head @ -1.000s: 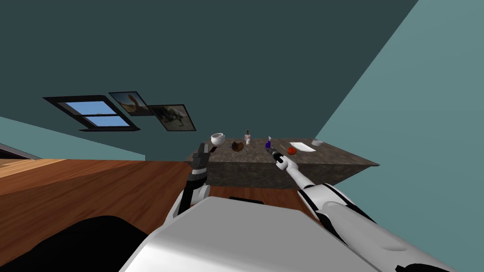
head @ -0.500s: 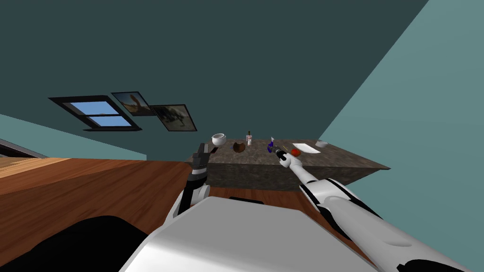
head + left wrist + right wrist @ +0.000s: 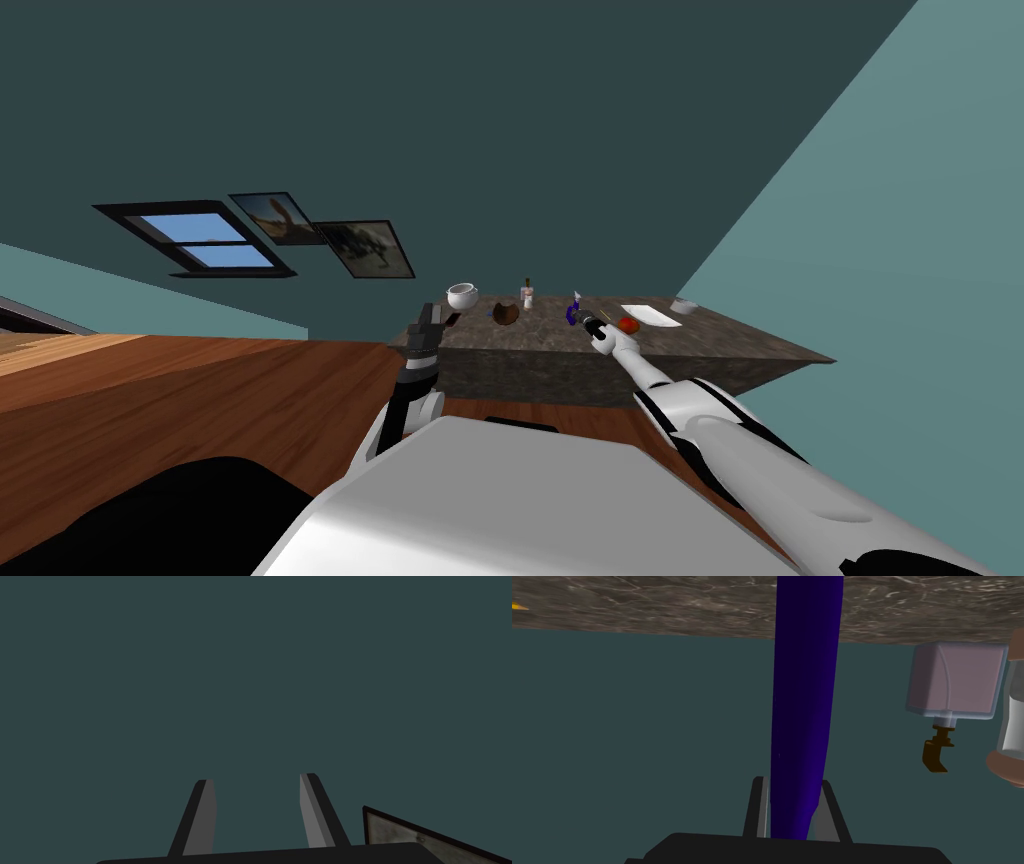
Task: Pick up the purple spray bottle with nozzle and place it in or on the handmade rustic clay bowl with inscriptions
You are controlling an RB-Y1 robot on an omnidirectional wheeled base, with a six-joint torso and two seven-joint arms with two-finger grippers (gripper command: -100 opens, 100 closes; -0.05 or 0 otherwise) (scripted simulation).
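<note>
The purple spray bottle (image 3: 572, 311) stands on the dark stone table (image 3: 700, 342), near its middle. My right gripper (image 3: 581, 317) reaches it from the front. In the right wrist view the bottle's dark purple body (image 3: 804, 701) runs between my fingers (image 3: 760, 806), which press its sides, so the right gripper (image 3: 792, 783) is shut on it. The brown clay bowl (image 3: 505, 313) sits on the table to the bottle's left, apart from it. My left gripper (image 3: 431, 320) is raised by the table's left corner, and its fingers (image 3: 202, 816) stand open around nothing.
Beyond the clay bowl are a white cup-like bowl (image 3: 461, 295) and a small pale dispenser bottle (image 3: 527, 293), also in the right wrist view (image 3: 954, 681). Right of the gripper lie a red object (image 3: 628, 324), a white flat sheet (image 3: 650, 314) and a small grey dish (image 3: 683, 305).
My right gripper has moved in on the purple bottle and closed on its body. The head view has shifted a little. The left arm has not moved.
</note>
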